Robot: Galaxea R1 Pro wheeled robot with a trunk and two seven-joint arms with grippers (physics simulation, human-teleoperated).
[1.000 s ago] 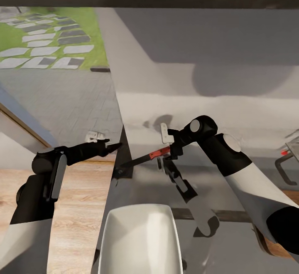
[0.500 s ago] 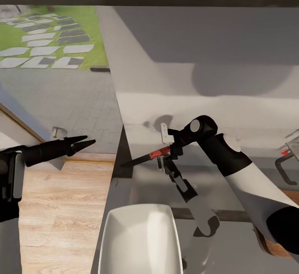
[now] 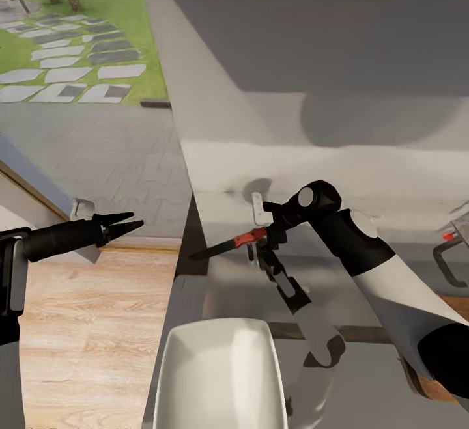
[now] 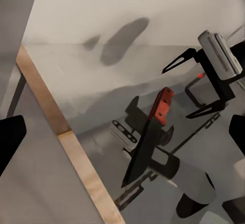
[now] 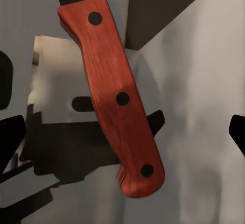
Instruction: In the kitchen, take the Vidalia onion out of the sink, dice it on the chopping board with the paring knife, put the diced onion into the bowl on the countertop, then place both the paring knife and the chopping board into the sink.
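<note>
**A:** A grey, faintly reflective countertop (image 3: 365, 390) runs under a pale wall, with wood flooring to one side and an open doorway onto paving and grass. Where is the paring knife (image 3: 228, 245)?

**B:** The right gripper (image 3: 264, 239) is open over its orange-red handle, not yet holding it, the dark blade pointing towards the worktop's end. The right wrist view sets the riveted handle at a slant between the fingers. Holding it by the handle would keep the blade free, which I judge suits cutting or carrying it to the sink.

**A:** And the left gripper (image 3: 124, 225)?

**B:** It hangs off over the wood floor, well apart from the counter, fingertips spread apart and nothing between them. I'd guess it is parked there to stay out of the blade's way.

**A:** Where are the other things?

**B:** The white bowl (image 3: 221, 377) sits on the countertop nearest the robot, below the knife, handy for receiving diced onion. A red knob and a dark curved tap (image 3: 448, 261) peek in at the far right, so the sink probably lies that way. I can't make out the onion, and a brown sliver under the right arm may be the chopping board; too little shows to say.
</note>
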